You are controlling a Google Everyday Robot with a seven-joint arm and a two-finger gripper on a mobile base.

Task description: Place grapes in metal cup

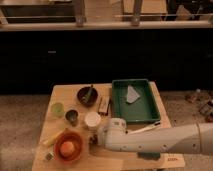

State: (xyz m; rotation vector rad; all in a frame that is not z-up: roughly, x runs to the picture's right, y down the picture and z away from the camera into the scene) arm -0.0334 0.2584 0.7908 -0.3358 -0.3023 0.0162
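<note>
The metal cup (72, 117) stands upright on the wooden table (60, 92), left of the white cup (92, 120) and right of the pale green cup (57, 108). My white arm (150, 142) reaches in from the right along the table's front. The gripper (94, 140) is at the arm's left end, just in front of the white cup and right of the orange bowl. A small dark lump shows at the gripper; I cannot tell whether it is the grapes. No grapes show anywhere else.
An orange fruit lies in an orange bowl (68, 146) at the front left. A dark bowl (87, 95) stands at the back. A green tray (135, 100) holds a grey cloth. A brown bar (104, 105) lies beside the tray. A yellow object (50, 141) lies near the left edge.
</note>
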